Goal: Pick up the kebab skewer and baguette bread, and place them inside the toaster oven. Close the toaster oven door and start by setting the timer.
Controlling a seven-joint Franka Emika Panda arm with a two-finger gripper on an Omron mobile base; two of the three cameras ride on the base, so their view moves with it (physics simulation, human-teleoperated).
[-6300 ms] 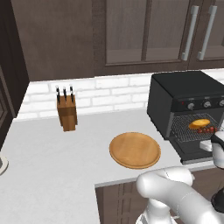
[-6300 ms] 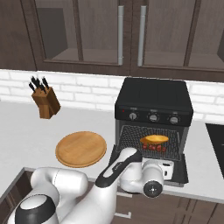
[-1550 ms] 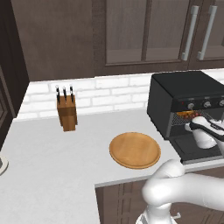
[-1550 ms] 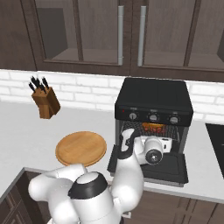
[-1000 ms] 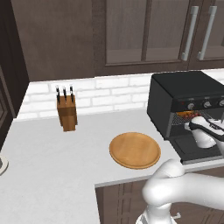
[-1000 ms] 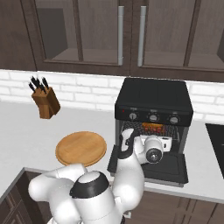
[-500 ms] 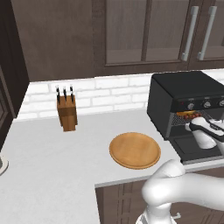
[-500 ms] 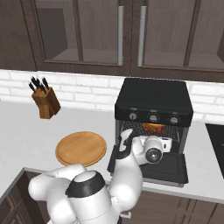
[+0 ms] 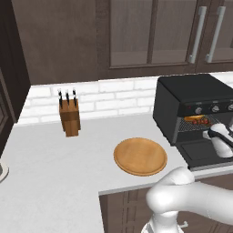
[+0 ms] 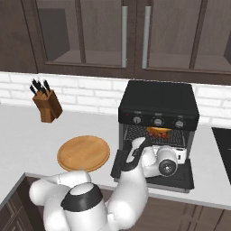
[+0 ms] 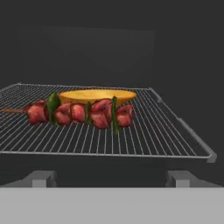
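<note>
Inside the oven (image 10: 158, 106), skewer (image 11: 81, 112) and bread (image 11: 97, 95) rest; gripper (image 11: 111, 178) spread empty should back out straight before lifting the door (image 10: 155, 170).

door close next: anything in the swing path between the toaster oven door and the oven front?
Yes. The open gripper and the wrist sit over the dropped toaster oven door, right at the toaster oven mouth. The kebab skewer and baguette bread lie back on the wire rack, not overhanging.

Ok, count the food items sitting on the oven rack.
2. The kebab skewer lies across the front of the wire rack; the baguette bread lies just behind it. Nothing else shows on the rack in the hand view.
</note>
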